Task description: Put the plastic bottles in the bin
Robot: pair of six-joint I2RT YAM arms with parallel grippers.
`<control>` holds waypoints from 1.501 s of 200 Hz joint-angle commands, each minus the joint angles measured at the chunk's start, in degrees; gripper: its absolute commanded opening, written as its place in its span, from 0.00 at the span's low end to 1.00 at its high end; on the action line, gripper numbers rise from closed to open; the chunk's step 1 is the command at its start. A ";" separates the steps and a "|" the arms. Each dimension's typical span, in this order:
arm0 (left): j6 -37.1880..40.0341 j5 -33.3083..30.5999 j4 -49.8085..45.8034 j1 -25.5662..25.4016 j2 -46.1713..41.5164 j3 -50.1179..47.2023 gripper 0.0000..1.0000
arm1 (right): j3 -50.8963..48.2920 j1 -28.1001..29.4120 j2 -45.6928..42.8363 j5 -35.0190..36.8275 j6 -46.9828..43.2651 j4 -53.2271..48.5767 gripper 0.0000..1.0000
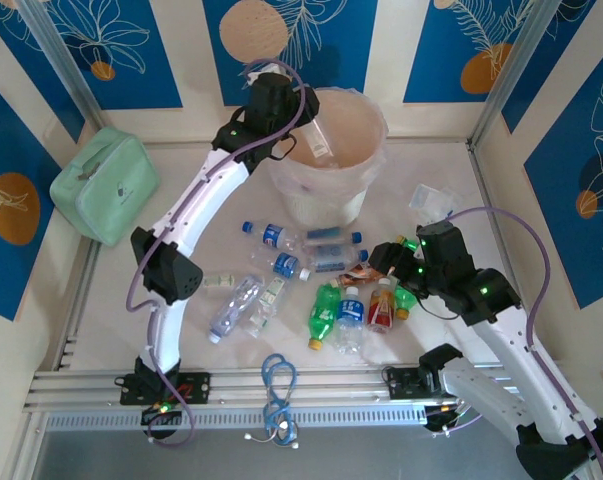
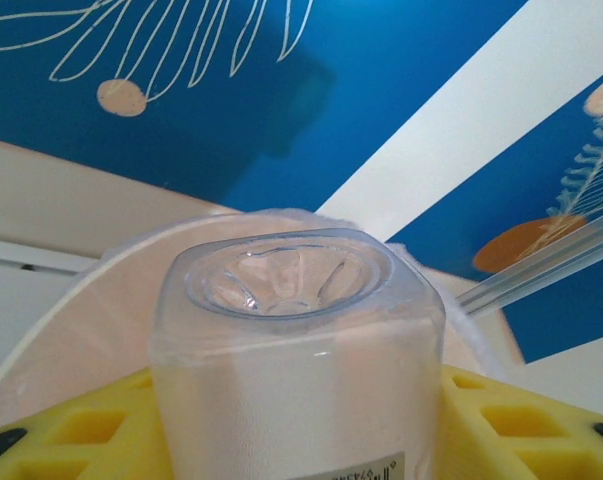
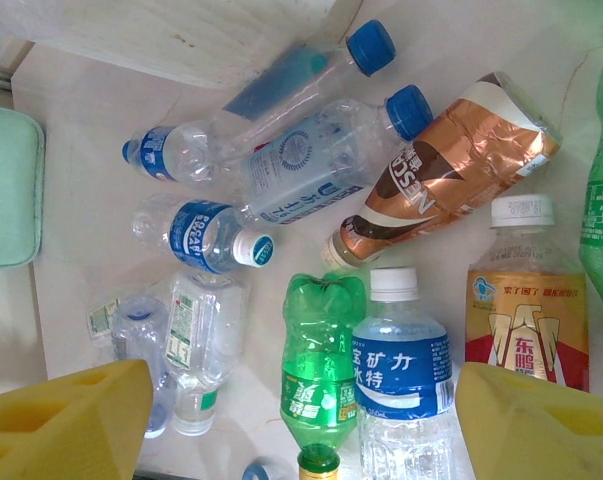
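Counting what lies loose on the table [image 1: 111, 300], we make it eleven plastic bottles [image 1: 286, 265] around the middle, spreading toward the near edge. A few overlap, so the tally may be one off.

Two are green bottles [image 3: 321, 350] with ribbed, pinched bodies. One is a copper-sleeved bottle [image 3: 451, 170] in crinkled foil, and one is a red-and-gold bottle [image 3: 526, 310] with a white cap. The others are clear, thin-walled and partly crushed, with blue or pale labels and blue or white caps.

A twelfth, a clear bottle [image 2: 291, 340] with a petal-moulded base and a frosted wall, is clamped between the yellow foam fingers [image 2: 81, 430] of the left gripper [image 1: 299, 122], at the mouth of the bin [image 1: 326, 200].

We see one bin: round, cream, smooth-sided and lined with a clear bag, standing at the middle of the far edge.

The right gripper [image 3: 301, 375] hangs over the loose bottles with its jaws wide apart and nothing between them. Beneath it lie one of the green bottles and a blue-labelled water bottle [image 3: 401, 375].

One mint-green pouch [image 1: 103, 187], soft and rectangular, sits near the far-left corner. One crumpled piece of clear plastic [image 1: 433, 198] lies toward the right edge near the bin, and one blue cable [image 1: 278, 385] coils at the near edge.
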 commanded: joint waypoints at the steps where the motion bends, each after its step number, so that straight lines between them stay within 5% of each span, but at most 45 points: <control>1: 3.93 -1.44 -6.07 0.14 1.73 6.11 0.53 | -0.50 0.32 -0.76 -0.28 0.62 -0.90 0.80; 183: 15.52 -6.87 -25.08 -2.92 1.95 9.46 0.49 | 0.21 -2.09 -0.13 -0.89 -1.06 -1.51 0.80; 300: 13.28 -0.64 -16.43 -2.85 3.27 6.88 0.92 | 2.33 -4.56 0.77 4.82 -1.51 -7.58 0.83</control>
